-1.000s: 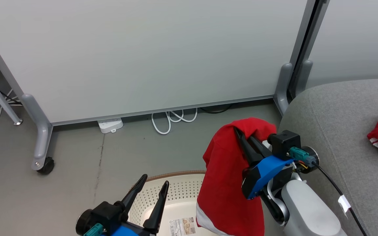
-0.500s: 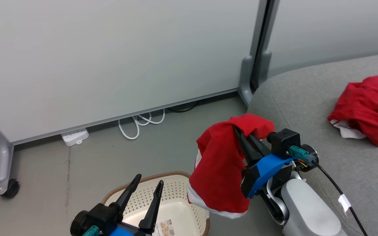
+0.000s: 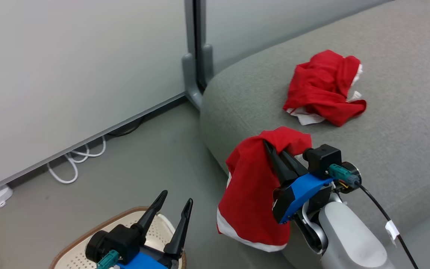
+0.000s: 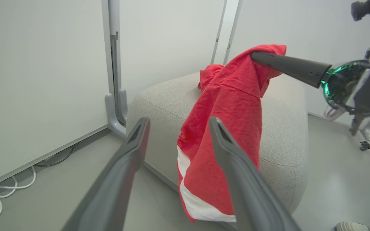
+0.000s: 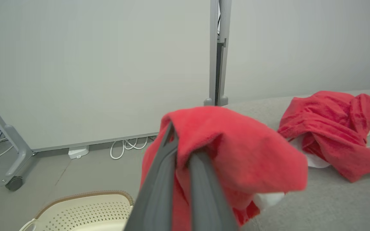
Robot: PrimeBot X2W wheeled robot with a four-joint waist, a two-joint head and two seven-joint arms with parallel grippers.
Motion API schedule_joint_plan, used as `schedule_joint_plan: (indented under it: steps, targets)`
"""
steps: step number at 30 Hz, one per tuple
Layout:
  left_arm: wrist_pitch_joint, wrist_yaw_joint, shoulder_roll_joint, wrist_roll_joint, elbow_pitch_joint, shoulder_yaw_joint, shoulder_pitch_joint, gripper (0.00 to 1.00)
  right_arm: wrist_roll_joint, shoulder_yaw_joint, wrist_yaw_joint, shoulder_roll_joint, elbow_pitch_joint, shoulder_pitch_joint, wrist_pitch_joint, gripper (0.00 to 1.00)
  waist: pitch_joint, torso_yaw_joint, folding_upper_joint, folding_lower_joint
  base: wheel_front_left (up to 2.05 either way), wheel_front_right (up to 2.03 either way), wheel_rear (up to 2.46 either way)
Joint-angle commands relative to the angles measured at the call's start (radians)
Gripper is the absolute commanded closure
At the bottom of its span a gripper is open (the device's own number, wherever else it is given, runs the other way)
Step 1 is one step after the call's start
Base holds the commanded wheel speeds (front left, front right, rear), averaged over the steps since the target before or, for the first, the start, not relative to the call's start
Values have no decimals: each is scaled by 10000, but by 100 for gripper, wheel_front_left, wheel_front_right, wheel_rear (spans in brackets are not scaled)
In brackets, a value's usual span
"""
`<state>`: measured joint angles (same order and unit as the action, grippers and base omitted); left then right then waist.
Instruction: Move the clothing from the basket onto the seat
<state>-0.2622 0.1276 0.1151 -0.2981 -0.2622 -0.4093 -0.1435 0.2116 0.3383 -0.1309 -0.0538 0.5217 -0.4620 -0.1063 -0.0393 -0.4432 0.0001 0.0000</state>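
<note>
Writing that I can read is hard to find in the head view: the white tag (image 3: pixel 391 231) on the black cable of the right arm is too small to tell. The right hand (image 3: pixel 265 144) has its fingers pressed together on a fold of the red shirt (image 3: pixel 252 194), which hangs down from the fingertips with a white band at its lower edge. It hangs at the rounded front edge of the grey seat (image 3: pixel 405 123). A second red shirt (image 3: pixel 323 89) lies crumpled on the seat, well apart from the hand, with much bare cushion around it. The left hand (image 3: pixel 177 197) is spread and holds nothing, above the brown rim of the basket (image 3: pixel 88 233). The grey floor (image 3: pixel 144 168) between basket and seat is open.

In the left wrist view the left hand (image 4: pixel 179 120) has its two fingers wide apart, pointing toward the hanging red shirt (image 4: pixel 230 106). The right hand (image 4: pixel 252 55) pinches the shirt at its top, before the corner of the seat (image 4: pixel 284 128). A shoe (image 4: pixel 348 226) shows at the bottom right.

In the right wrist view the right hand (image 5: pixel 181 144) has the red shirt (image 5: pixel 236 144) draped over its closed fingertips. The second red shirt (image 5: pixel 332 128) lies to the right on the seat (image 5: pixel 332 202), and the basket (image 5: pixel 85 195) stands low at the left on the floor.
</note>
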Motion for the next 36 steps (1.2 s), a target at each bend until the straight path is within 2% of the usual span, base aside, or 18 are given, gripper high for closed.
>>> schedule_joint_plan:
  steps: [1,10,17,22,28,36]
  targets:
    - [-38,37,106,21,-19,-33,-107,0,26,-57,3,27,-20,3,-87,100,-224,-929,-1,0,0,0,0]
    - [-38,37,296,-349,-403,-1026,-1004,0,-404,-1222,3,29,-448,568,-166,100,-595,-1139,-1,0,0,0,0]
    - [-40,37,380,-525,-472,-1186,-1136,0,-573,-1396,3,42,-793,784,-22,100,-598,-1132,-1,0,0,0,0]
    - [-38,37,563,-367,-367,-893,-1053,0,-904,-1556,3,-37,-1157,-70,406,100,-965,-1140,-1,0,0,0,0]
    - [-40,38,927,-15,-49,-479,-1167,0,-1179,-1788,5,-858,-1143,-2390,1344,100,-1891,-1137,-1,0,0,0,0]
    - [-38,38,1441,352,625,-1049,-2605,0,-787,-3998,5,-3255,-722,-5653,2025,100,-4188,408,-1,0,0,0,0]
